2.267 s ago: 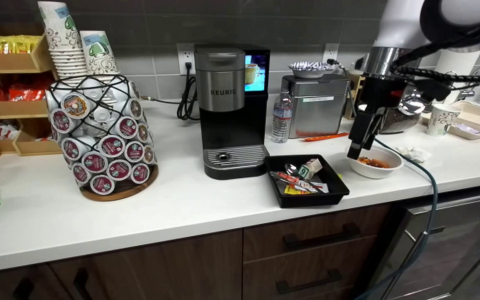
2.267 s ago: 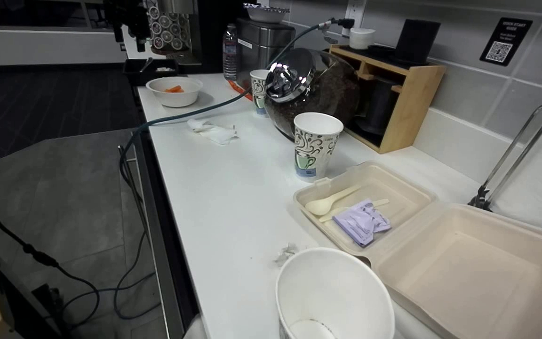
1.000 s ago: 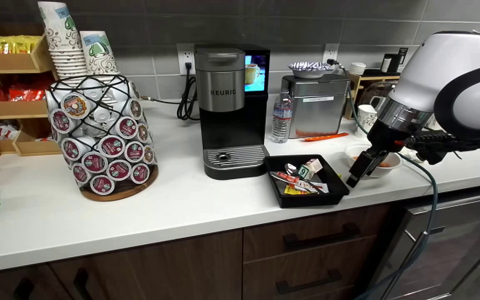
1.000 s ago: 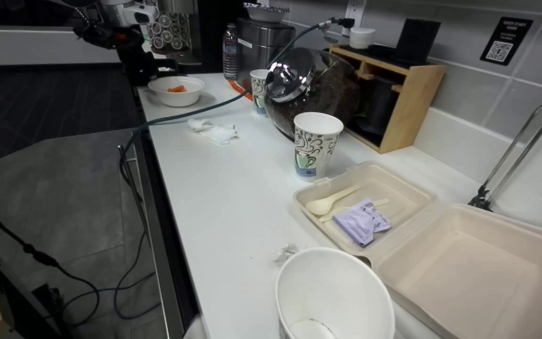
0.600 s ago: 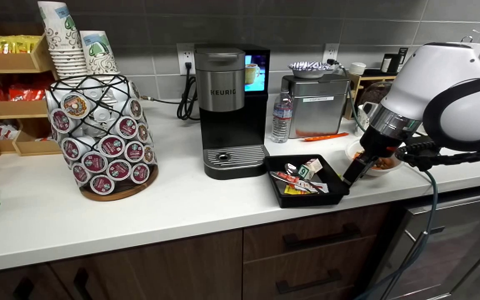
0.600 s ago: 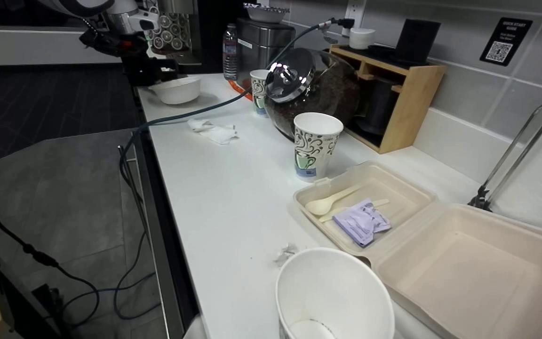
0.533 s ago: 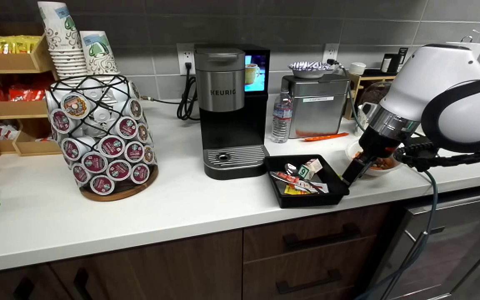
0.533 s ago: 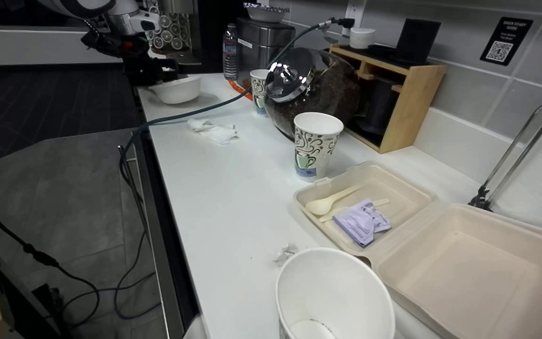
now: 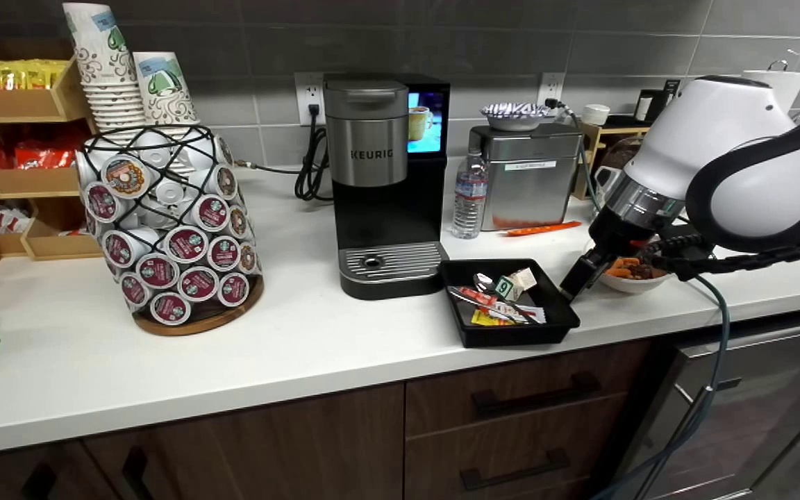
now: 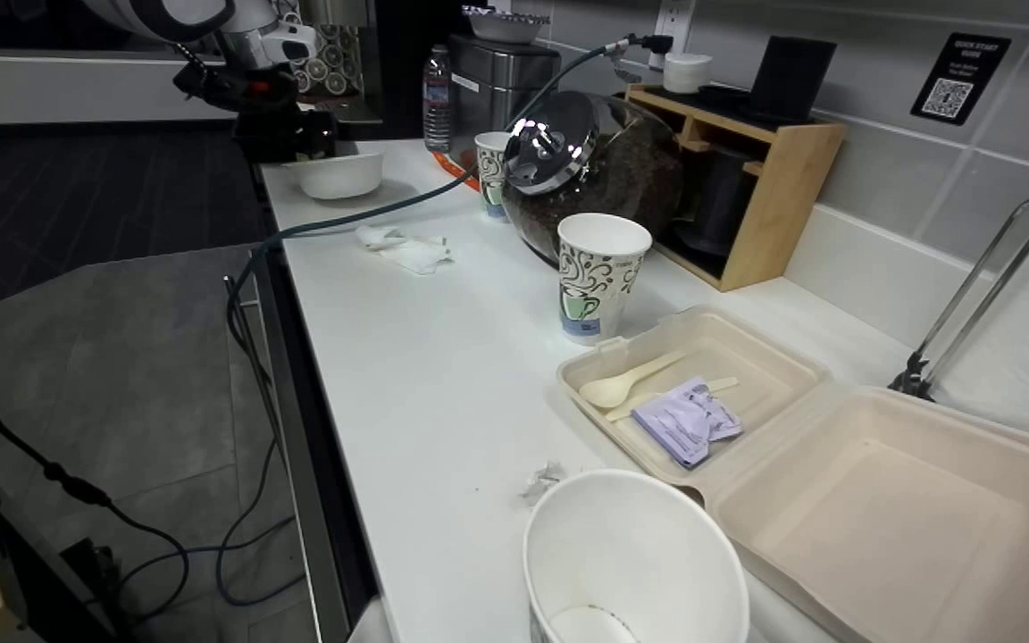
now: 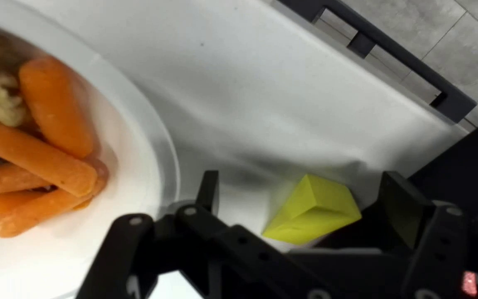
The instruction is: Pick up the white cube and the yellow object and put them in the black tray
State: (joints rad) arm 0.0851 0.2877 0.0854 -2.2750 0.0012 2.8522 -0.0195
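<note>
Slantwise, long axis of yellow block [image 11: 313,211]; tip lower left, wrist view; hand [image 11: 303,198] parted wide, empty

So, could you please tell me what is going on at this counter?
A robot arm has its open gripper at the yellow object on the counter, jaws on either side, not yet closed on it. A pale cube marked 9, likely the white one wanted, already lies in the black tray. The yellow object, probably next to go in, sits between that tray and a white bowl of carrots.
</note>
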